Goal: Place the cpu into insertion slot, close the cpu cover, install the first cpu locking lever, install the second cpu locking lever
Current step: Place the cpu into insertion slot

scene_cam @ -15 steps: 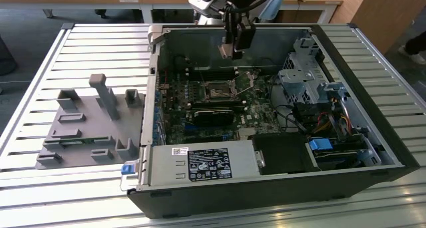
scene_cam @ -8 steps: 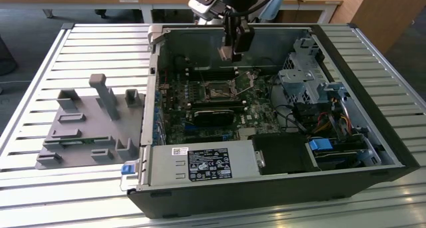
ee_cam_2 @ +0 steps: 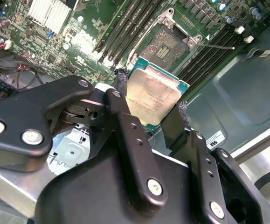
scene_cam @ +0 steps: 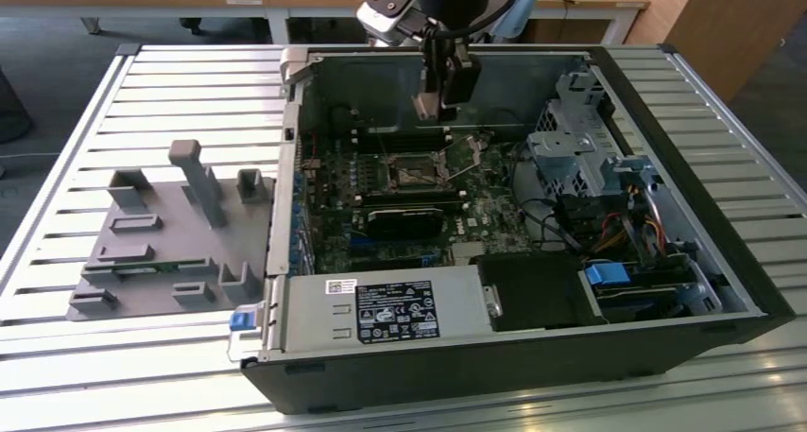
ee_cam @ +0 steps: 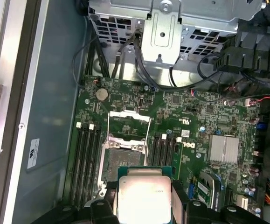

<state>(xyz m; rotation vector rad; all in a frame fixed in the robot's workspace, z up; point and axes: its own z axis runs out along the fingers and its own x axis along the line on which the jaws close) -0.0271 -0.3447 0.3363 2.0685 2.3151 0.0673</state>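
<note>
My gripper (ee_cam_2: 151,101) is shut on the cpu (ee_cam_2: 154,94), a flat square chip with a dull silver top, pinched at two opposite edges between the black fingers (ee_cam_2: 121,86). In the first wrist view the cpu (ee_cam: 144,195) hangs above the green board, just short of the insertion slot (ee_cam: 120,159). The slot (ee_cam_2: 168,44) lies uncovered with its dark centre showing. The cpu cover (ee_cam: 128,115) stands swung up at the slot's far side. A thin locking lever (ee_cam_2: 218,46) sticks out, unlatched. In the exterior view the gripper (scene_cam: 443,111) hovers inside the case, behind the slot (scene_cam: 413,172).
The open computer case (scene_cam: 293,82) lies on a slatted table. Memory slots (ee_cam: 86,161) flank the slot. A black card (scene_cam: 403,220), a power supply (scene_cam: 385,311) and a drive cage (scene_cam: 574,153) sit inside. A grey fixture (scene_cam: 164,248) stands at the exterior view's left.
</note>
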